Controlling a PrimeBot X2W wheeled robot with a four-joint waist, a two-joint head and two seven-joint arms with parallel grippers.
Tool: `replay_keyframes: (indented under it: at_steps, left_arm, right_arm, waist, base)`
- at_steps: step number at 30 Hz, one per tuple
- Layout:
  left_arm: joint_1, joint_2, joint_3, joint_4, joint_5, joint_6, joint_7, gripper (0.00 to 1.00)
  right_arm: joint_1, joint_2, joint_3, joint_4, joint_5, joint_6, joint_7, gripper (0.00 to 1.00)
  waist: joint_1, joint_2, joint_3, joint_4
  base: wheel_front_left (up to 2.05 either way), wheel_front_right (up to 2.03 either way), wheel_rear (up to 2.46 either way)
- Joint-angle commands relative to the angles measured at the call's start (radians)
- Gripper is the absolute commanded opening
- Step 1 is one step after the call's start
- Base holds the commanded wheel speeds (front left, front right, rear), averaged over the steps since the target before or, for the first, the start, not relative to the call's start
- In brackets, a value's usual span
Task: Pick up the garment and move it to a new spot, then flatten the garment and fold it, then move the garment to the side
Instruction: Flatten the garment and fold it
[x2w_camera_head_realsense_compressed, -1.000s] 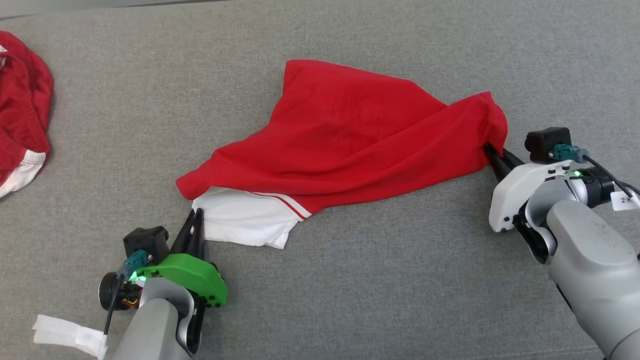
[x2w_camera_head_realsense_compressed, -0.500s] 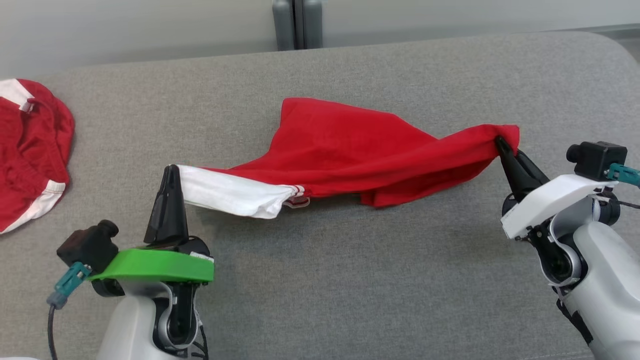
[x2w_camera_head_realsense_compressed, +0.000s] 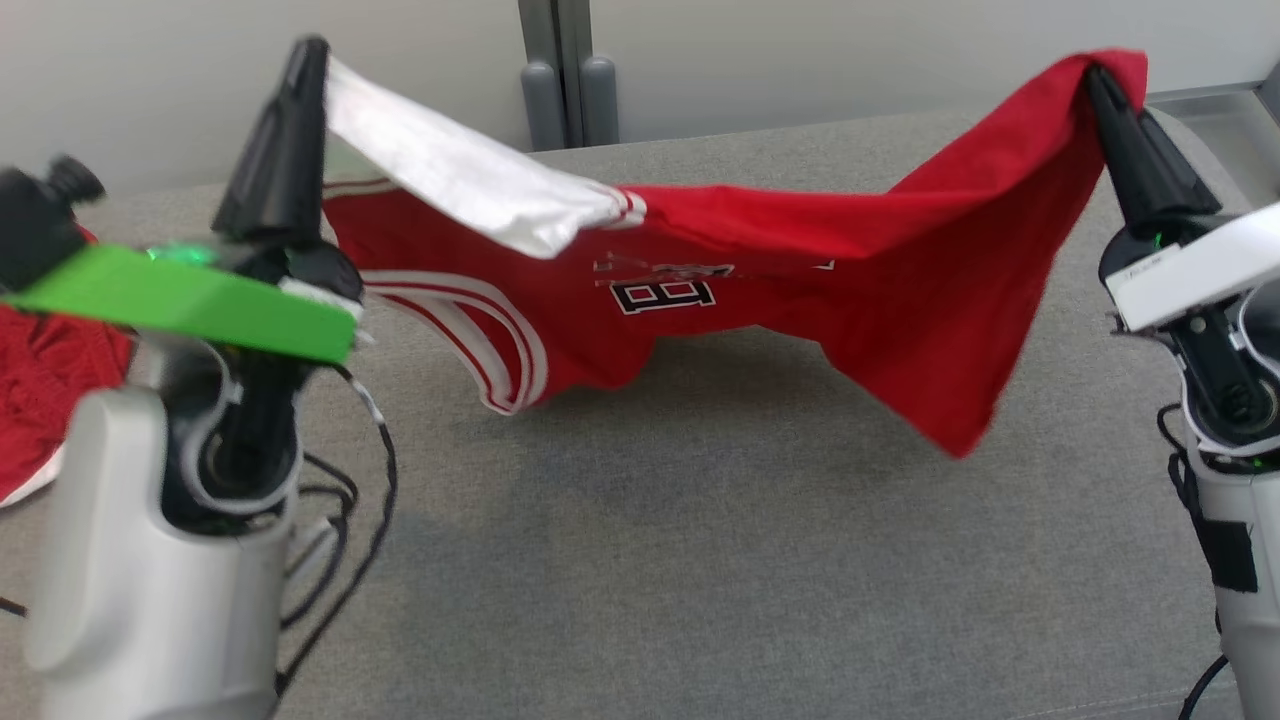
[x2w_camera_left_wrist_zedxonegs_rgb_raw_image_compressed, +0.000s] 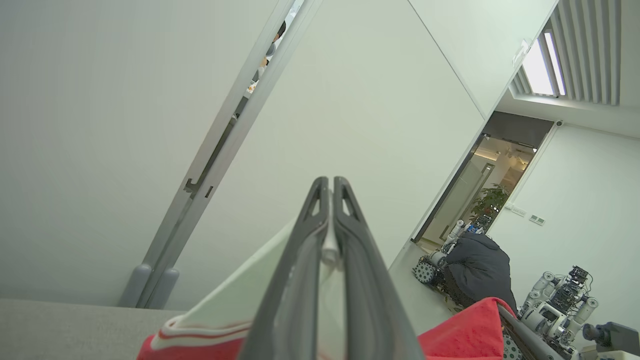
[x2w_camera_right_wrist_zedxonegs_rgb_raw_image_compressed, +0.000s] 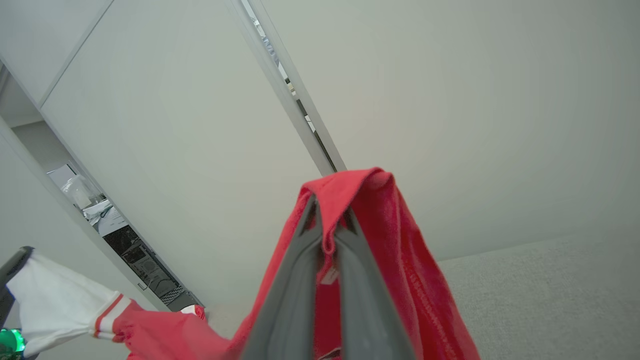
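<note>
The garment (x2w_camera_head_realsense_compressed: 760, 260) is a red jersey with white trim and a white sleeve, hanging stretched in the air between my two grippers above the grey padded surface (x2w_camera_head_realsense_compressed: 700, 560). My left gripper (x2w_camera_head_realsense_compressed: 305, 50) stands upright at the upper left, shut on the white sleeve (x2w_camera_left_wrist_zedxonegs_rgb_raw_image_compressed: 235, 305). My right gripper (x2w_camera_head_realsense_compressed: 1095, 75) is at the upper right, shut on a red corner (x2w_camera_right_wrist_zedxonegs_rgb_raw_image_compressed: 400, 250). In the left wrist view the left gripper (x2w_camera_left_wrist_zedxonegs_rgb_raw_image_compressed: 327, 182) pinches white cloth between its tips. The right gripper (x2w_camera_right_wrist_zedxonegs_rgb_raw_image_compressed: 327, 210) has red cloth draped over its tips. The jersey's lower folds sag close to the surface.
A second red and white garment (x2w_camera_head_realsense_compressed: 40, 380) lies at the left edge, partly behind my left arm. Black cables (x2w_camera_head_realsense_compressed: 340, 540) loop beside that arm. A wall with a grey door post (x2w_camera_head_realsense_compressed: 560, 70) stands behind the surface. Other robots (x2w_camera_left_wrist_zedxonegs_rgb_raw_image_compressed: 555, 305) stand far off.
Both grippers have risen, lifting the garment off the surface and stretching it between them. The head camera has tilted up, so the wall now shows.
</note>
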Motion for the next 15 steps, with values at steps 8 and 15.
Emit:
replay_keyframes:
  at_steps: [8, 15]
  left_arm:
    - [-0.347, 0.081, 0.045, 0.093, 0.005, 0.058, 0.117, 0.0]
    - [-0.538, 0.125, 0.023, 0.179, 0.085, 0.04, 0.097, 0.0]
  right_arm:
    - [-0.19, 0.085, -0.056, -0.058, -0.102, 0.0, 0.21, 0.0]
    - [-0.346, 0.166, -0.074, 0.06, -0.176, 0.0, 0.245, 0.0]
  waist:
    - [0.0, 0.0, 0.107, -0.07]
    - [0.0, 0.0, 0.27, -0.124]
  base:
    - [0.0, 0.0, 0.0]
    - [0.0, 0.0, 0.0]
